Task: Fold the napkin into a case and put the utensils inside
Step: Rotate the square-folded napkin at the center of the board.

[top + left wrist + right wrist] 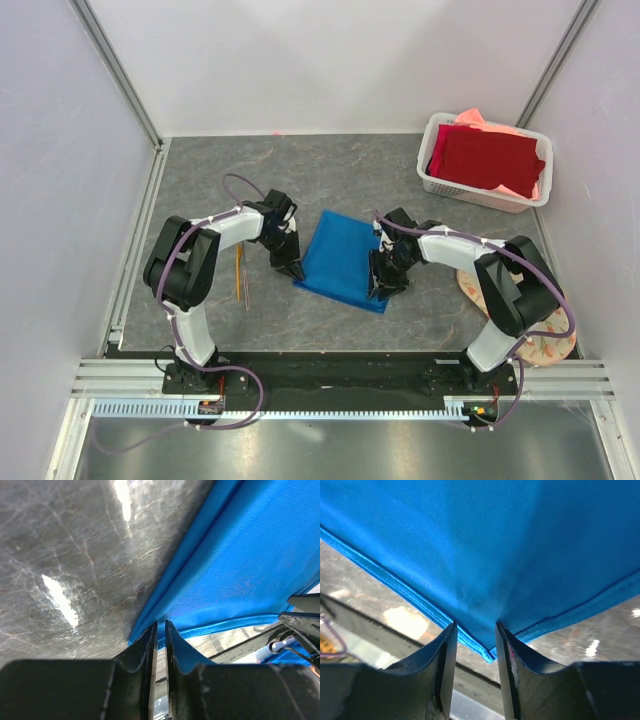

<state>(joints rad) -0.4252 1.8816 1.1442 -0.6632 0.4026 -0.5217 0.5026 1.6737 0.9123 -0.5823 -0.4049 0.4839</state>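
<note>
Left gripper [161, 626] is pinched nearly closed on one corner of the single blue napkin [342, 258]. Right gripper [475, 629] straddles another corner, firmness of grip unclear. Only the overhead view shows the utensils [238, 270], beyond the left gripper, away from the napkin, count unclear.

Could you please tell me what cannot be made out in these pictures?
- Left wrist view: whether the left gripper actually pinches the napkin. Its own nearly closed jaws cover the cloth's corner.
- Top view: most of the floral mat is hidden under the right arm.
- Top view: how many utensils there are. They are too thin to count.
</note>
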